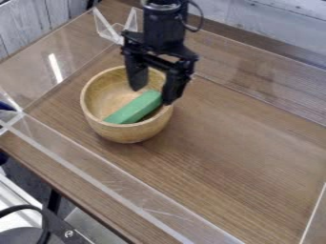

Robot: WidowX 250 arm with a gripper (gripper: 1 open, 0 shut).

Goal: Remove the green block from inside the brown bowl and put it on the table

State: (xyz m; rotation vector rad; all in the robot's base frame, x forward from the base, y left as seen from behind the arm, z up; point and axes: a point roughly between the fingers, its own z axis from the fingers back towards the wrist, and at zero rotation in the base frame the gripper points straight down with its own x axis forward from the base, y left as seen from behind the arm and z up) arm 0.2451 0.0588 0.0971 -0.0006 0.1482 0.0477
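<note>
The brown bowl (110, 126) sits left of centre on the table (230, 162). Inside it lies the green block (132, 110), slanting from lower left to upper right. My gripper (154, 84) points down over the bowl's far right rim, just above the block's upper end. Its two black fingers (174, 84) stand wide apart with nothing between them. The upper tip of the block is partly covered by the fingers.
Low clear acrylic walls (76, 176) edge the tabletop on all sides. A small clear acrylic bracket (114, 26) stands at the back left corner. Bare wood spreads to the right of and in front of the bowl.
</note>
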